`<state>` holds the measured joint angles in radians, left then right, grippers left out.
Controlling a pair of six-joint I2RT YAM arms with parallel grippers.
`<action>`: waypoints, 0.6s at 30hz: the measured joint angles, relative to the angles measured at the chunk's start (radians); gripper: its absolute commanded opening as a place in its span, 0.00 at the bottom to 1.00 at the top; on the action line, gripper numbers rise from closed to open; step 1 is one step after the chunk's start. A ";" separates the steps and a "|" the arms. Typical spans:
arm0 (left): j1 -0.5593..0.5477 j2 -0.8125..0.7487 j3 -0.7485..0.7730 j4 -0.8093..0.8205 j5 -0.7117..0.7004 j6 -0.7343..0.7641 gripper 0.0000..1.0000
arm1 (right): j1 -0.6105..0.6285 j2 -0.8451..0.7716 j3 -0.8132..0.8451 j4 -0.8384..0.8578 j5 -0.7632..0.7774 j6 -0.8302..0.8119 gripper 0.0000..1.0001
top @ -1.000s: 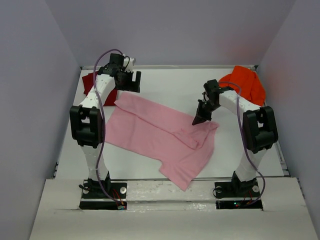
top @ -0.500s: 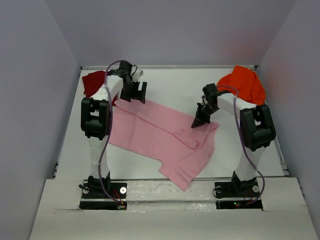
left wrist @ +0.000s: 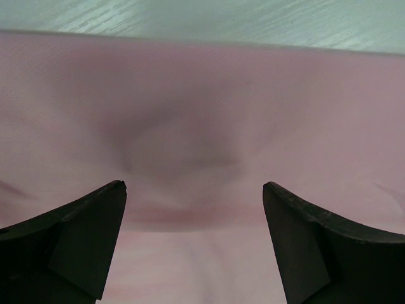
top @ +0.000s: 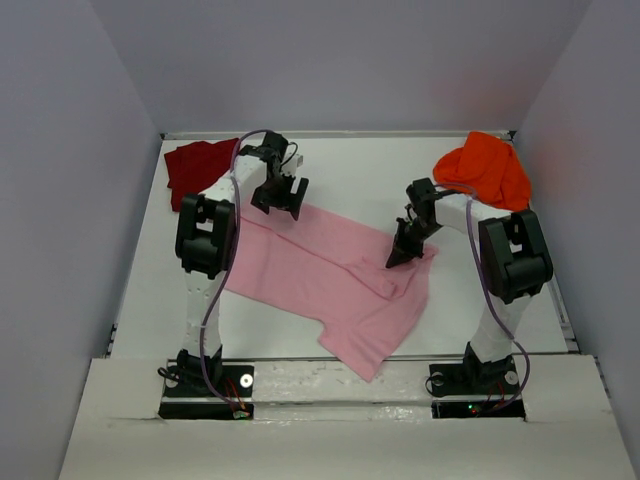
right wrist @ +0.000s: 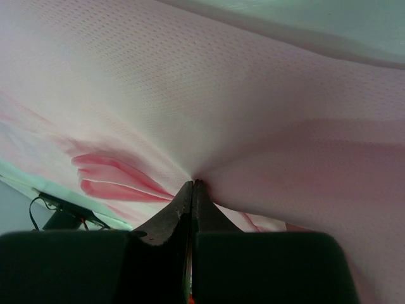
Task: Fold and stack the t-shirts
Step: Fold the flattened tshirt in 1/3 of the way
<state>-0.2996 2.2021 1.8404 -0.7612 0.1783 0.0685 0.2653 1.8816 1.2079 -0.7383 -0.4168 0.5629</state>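
A light pink t-shirt (top: 320, 275) lies spread across the middle of the table, partly folded over itself. My left gripper (top: 284, 203) hovers open just above its far left edge. In the left wrist view its gripper (left wrist: 193, 190) has both fingertips (left wrist: 101, 218) wide apart over pink cloth (left wrist: 190, 126), nothing between them. My right gripper (top: 395, 260) is shut on the pink shirt's right edge. In the right wrist view that gripper (right wrist: 193, 185) pinches the cloth (right wrist: 253, 107), which fans out from the pinch point. A dark red t-shirt (top: 198, 168) lies at the back left, and an orange t-shirt (top: 487, 168) is bunched at the back right.
The white table (top: 350, 165) is boxed in by grey walls on three sides. The left arm's upright link (top: 205, 235) stands over the pink shirt's left part. The table's near edge runs just behind the shirt's lowest corner (top: 368, 370).
My left arm has swung right, off the dark red t-shirt, and now hangs over the pink shirt's far edge. My right gripper has shifted slightly, still shut on the cloth.
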 measured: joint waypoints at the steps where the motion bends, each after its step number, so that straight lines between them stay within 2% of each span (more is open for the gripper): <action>1: -0.005 0.000 0.000 0.000 -0.003 -0.002 0.99 | -0.004 0.000 -0.003 0.000 0.002 0.000 0.00; 18: -0.031 -0.014 -0.116 0.022 -0.142 -0.130 0.99 | -0.089 0.055 0.063 0.000 0.010 -0.024 0.00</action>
<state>-0.3309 2.1876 1.7245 -0.7395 0.0364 -0.0612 0.1768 1.9369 1.2713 -0.7380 -0.4068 0.5388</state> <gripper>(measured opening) 0.989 0.010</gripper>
